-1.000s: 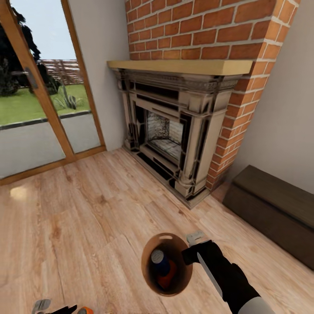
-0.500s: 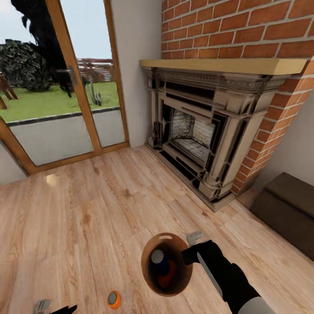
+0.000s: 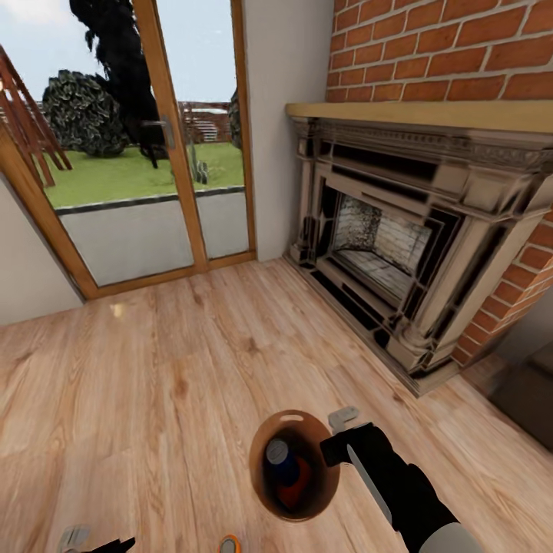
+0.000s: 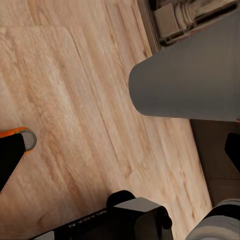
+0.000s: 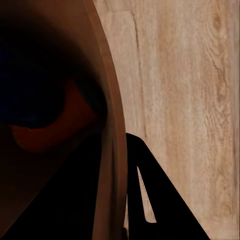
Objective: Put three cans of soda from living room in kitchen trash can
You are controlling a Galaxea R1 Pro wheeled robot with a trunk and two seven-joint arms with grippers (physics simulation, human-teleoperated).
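My right gripper (image 3: 336, 436) is shut on the rim of the tash can (image 3: 294, 425), a round bin with a brown inside, held just above the wood floor. A blue can of soda (image 3: 280, 458) and an orange one (image 3: 296, 485) lie inside it. The right wrist view shows the rim (image 5: 113, 150) up close, with a dark finger (image 5: 146, 200) outside it. A third, orange can of soda (image 3: 229, 545) stands on the floor at the picture's lower edge. In the left wrist view it (image 4: 24, 138) sits beside one finger of my open left gripper (image 4: 120, 155), not held.
A brick fireplace (image 3: 399, 253) with a wooden mantel stands ahead to the right. A glass door (image 3: 146, 177) with a wood frame opens onto a garden at the back left. A dark cabinet corner (image 3: 530, 407) shows at the right edge. Light plank floor (image 3: 153, 384) spreads between.
The head view has swung left, so fireplace, door and the floor can slide right in the picture. The bin and my right gripper keep their place; the left gripper stays open.
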